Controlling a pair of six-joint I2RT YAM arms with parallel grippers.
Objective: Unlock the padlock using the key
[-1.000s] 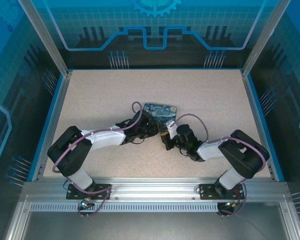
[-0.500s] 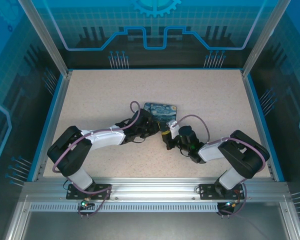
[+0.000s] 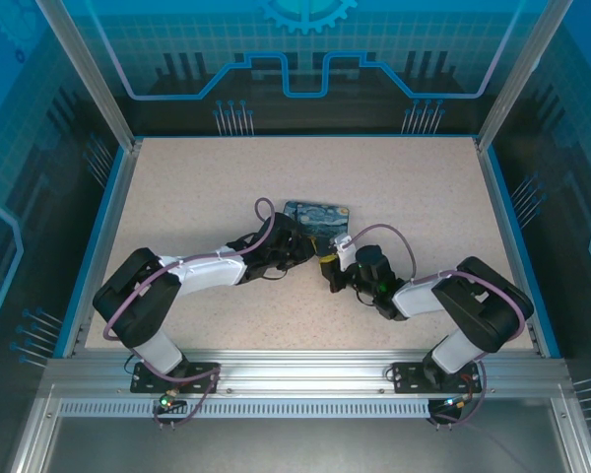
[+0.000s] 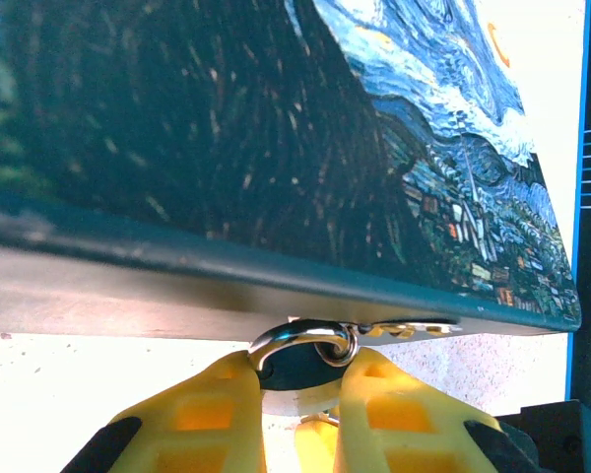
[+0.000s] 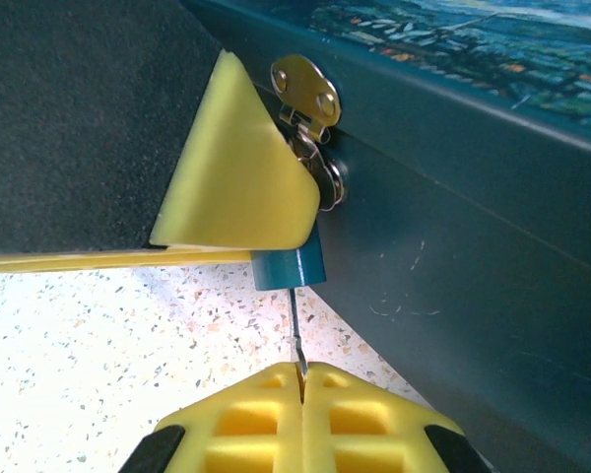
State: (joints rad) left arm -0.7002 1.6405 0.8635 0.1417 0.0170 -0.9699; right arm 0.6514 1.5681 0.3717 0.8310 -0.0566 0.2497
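Observation:
The padlock (image 5: 289, 268) has a small teal-blue body and hangs at the brass hasp (image 5: 307, 94) on the front wall of the painted tin (image 3: 317, 219). Its silver shackle (image 4: 305, 340) loops through the hasp. My left gripper (image 4: 300, 379) is shut on the padlock body, and one of its yellow fingers (image 5: 241, 168) covers the lock's side. The key (image 5: 296, 335) is a thin dark sliver whose tip enters the underside of the padlock. My right gripper (image 5: 302, 372) is shut on the key's lower end. Both grippers meet at the tin's near edge (image 3: 325, 264).
The tin's dark front wall (image 5: 453, 256) stands right beside both grippers. Speckled tabletop (image 3: 207, 187) stretches around the tin, bounded by a blue rim (image 3: 103, 232) and glass walls.
The right arm's forearm and wrist have shifted a little, with the key still held at the lock. The left arm has hardly moved.

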